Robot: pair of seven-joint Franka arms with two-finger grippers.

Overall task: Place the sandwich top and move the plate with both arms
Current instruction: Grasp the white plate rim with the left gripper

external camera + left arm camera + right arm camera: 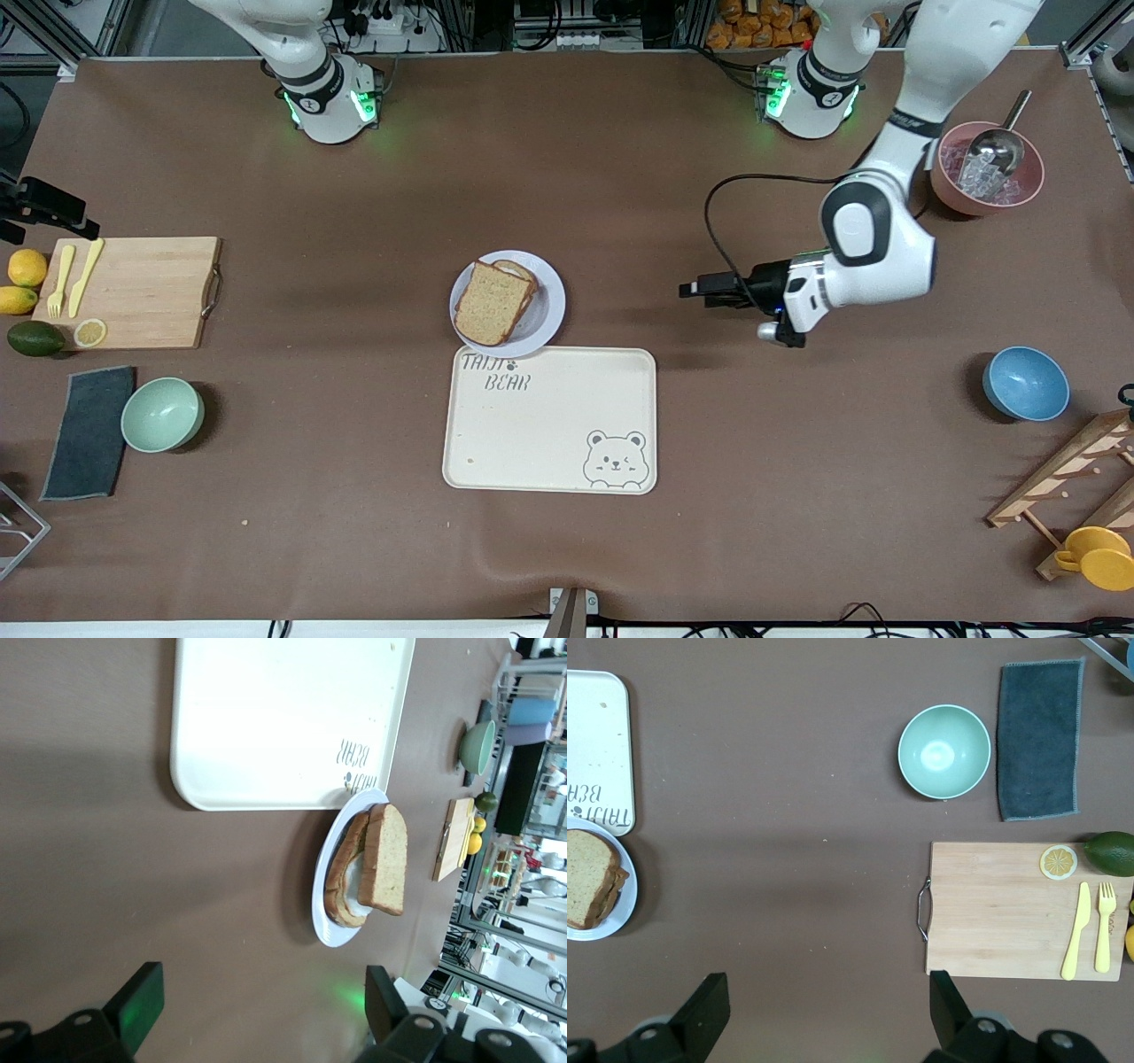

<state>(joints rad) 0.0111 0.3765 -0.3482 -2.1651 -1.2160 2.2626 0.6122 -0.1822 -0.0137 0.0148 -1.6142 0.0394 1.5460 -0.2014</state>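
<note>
Centrally placed, lavender-white plate (548, 312) touching the bear-print tray's (549, 425) edge farther from the camera, carrying the brown bread top (490, 302) on a lower slice, rounded crust toward the tray. Left gripper (695, 290) low over bare table beside the plate, fingers apart, empty. Right gripper (824, 1010) over bare table between plate and cutting board (1010, 908), fingers spread.

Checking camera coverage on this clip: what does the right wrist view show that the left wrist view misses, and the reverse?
Only the right wrist view: the open right gripper, the grey cloth, and the yellow knife and fork on the board.

Only the left wrist view: the open left gripper and white filling under the sandwich top.

Both: plate, bear-print tray, green bowl, cutting board.
</note>
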